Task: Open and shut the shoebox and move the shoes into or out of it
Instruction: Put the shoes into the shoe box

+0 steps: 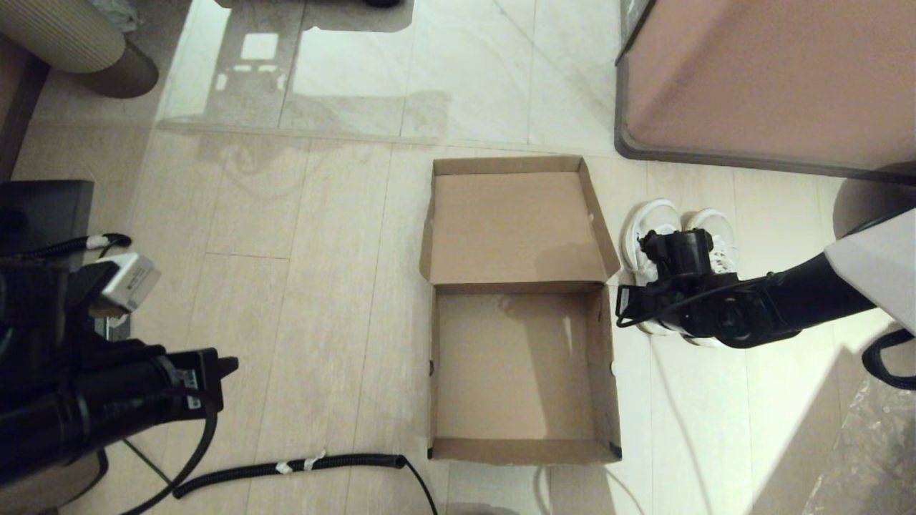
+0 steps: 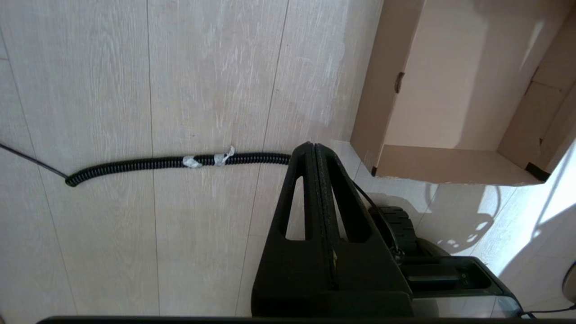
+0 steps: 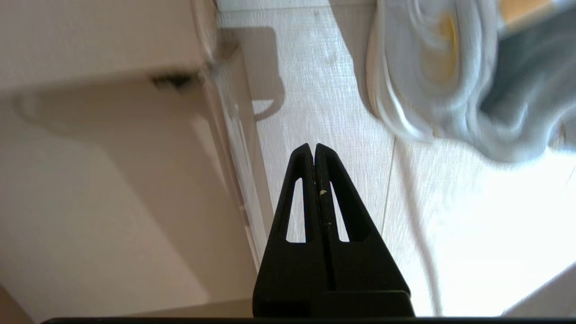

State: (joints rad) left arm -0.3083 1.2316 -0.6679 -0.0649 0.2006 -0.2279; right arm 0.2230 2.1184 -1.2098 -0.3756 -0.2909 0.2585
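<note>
The brown cardboard shoebox (image 1: 512, 365) lies open on the floor with nothing in it, and its lid (image 1: 512, 225) is folded flat on the far side. The white shoes (image 1: 655, 218) stand side by side on the floor just right of the lid, partly hidden by my right arm. My right gripper (image 1: 658, 247) hangs over them, shut and holding nothing. In the right wrist view its fingertips (image 3: 313, 146) are above bare floor, between the shoebox wall (image 3: 112, 180) and a blurred shoe (image 3: 432, 67). My left gripper (image 1: 227, 366) stays parked at the left, shut (image 2: 313, 145) and empty.
A large pinkish-brown cabinet (image 1: 773, 79) stands at the far right, close behind the shoes. A black coiled cable (image 1: 300, 465) lies on the floor near the box's front left corner, and it also shows in the left wrist view (image 2: 171, 163). A dark block (image 1: 43, 207) sits at the left edge.
</note>
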